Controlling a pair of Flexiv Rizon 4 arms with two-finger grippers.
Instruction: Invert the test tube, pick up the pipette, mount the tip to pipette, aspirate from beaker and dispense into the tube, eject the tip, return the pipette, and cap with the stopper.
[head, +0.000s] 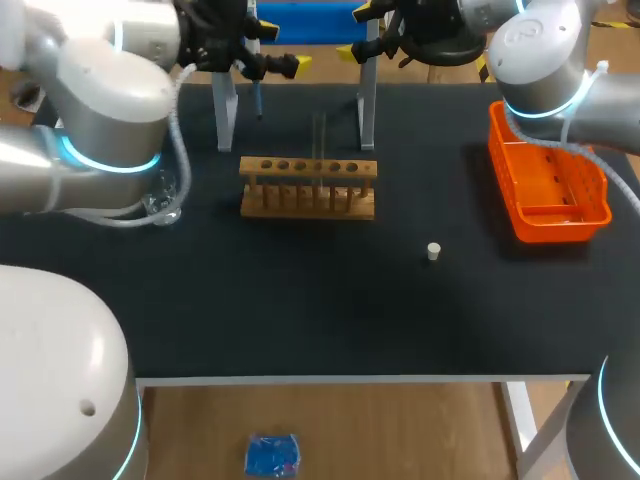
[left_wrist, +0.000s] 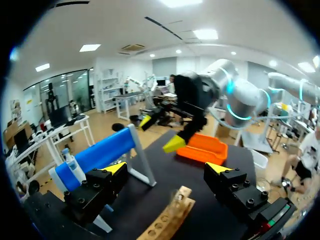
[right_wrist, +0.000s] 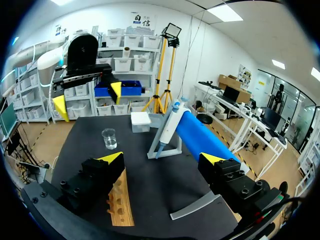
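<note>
While the slim glass test tube (head: 320, 140) stands in the drilled wooden rack (head: 308, 190), the stubby white stopper (head: 434, 251) lies at four o'clock, the clear beaker (head: 165, 205) at nine; left fingers (left_wrist: 116, 168) and right fingers (right_wrist: 214, 160) gape, empty.

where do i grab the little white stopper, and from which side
Probably by its round sides, coming straight down from above. The stopper is small and sits low on the black table, so a sideways approach would likely scrape the surface. The rack and orange tray stand well apart from it, leaving room for the fingers.
</note>
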